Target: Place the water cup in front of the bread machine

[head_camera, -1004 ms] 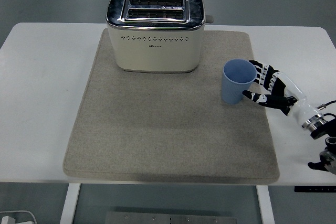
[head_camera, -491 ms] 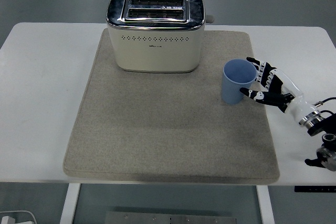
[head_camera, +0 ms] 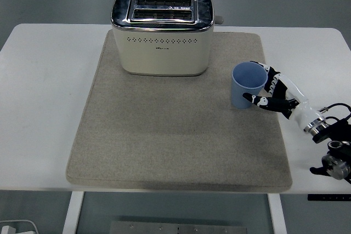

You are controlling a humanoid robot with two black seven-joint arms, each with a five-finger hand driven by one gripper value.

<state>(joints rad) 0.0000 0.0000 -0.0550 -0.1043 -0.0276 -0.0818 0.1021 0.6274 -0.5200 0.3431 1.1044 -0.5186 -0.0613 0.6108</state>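
White table (head_camera: 49,108), with a grey mat (head_camera: 164,135) covering most of it; both extend far to the left of the right hand (head_camera: 272,95). Bread machine (head_camera: 162,33): up and well left of the hand, at the mat's far edge, probably so the mat in front of it is free as the drop zone. Blue water cup (head_camera: 247,84): upright, directly left of the hand, near the mat's right edge. Fingers and thumb wrap its right side, touching — a grasp from the side, presumably to carry it upright. Cup not yet lifted. Left arm not visible.
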